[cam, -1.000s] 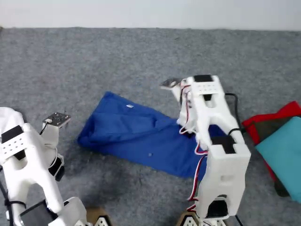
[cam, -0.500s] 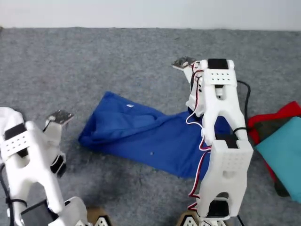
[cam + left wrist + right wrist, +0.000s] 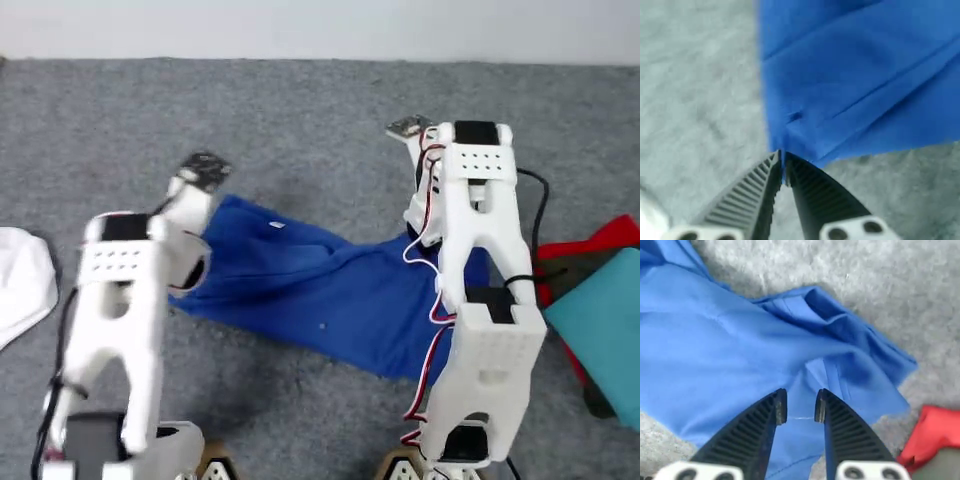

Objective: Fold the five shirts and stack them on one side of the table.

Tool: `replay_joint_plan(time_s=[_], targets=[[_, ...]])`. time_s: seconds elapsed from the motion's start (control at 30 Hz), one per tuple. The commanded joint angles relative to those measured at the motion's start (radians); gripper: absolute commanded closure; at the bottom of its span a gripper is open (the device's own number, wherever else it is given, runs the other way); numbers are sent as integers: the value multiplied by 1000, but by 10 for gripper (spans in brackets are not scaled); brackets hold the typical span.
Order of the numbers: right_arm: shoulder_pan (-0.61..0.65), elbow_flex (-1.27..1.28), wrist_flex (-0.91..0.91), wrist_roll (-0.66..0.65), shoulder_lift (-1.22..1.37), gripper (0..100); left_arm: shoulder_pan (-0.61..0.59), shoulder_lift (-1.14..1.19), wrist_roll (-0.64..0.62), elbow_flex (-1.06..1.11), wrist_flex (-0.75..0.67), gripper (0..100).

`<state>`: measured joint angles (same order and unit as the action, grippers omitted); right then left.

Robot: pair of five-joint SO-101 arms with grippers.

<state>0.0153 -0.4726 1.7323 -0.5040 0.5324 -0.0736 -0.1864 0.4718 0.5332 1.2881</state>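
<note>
Shirt (image 3: 300,285), blue, smooth woven cloth, creased, spread long and loosely folded across middle of grey, felt-like worktop (image 3: 300,120). Left tool (image 3: 783,159): ribbed black fingers together at shirt's edge. Right tool (image 3: 800,407): fingers apart, poised above shirt's rumpled end.

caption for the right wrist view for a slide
Open right gripper poised over the rumpled blue shirt, red shirt close by.

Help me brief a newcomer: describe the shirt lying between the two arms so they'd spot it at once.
On the grey table, look at the middle, between the two white arms. The blue shirt lies there, rumpled and slantwise. It is the only blue one: a white cloth sits at the left edge, a red piece and a teal piece at the right.
</note>
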Motion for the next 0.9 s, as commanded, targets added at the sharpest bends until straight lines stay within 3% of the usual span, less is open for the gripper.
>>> replay_joint_plan(time_s=[0.0,0.1,0.33,0.4,0.57,0.87], targets=[[-10,-41,39,8,-71,887,31,166,-20,-90,-18,985],[-41,-41,41,8,-71,887,18,336,-20,-249,60,985],[-99,-41,35,-48,-62,887,17,713,-49,-759,459,945],[-101,-41,35,-57,-62,887,9,773,-104,-840,471,908],[-101,-41,36,-63,-62,887,-15,732,-146,-808,471,819],[-101,-41,42,-63,-62,888,-2,667,-146,-659,470,819]])
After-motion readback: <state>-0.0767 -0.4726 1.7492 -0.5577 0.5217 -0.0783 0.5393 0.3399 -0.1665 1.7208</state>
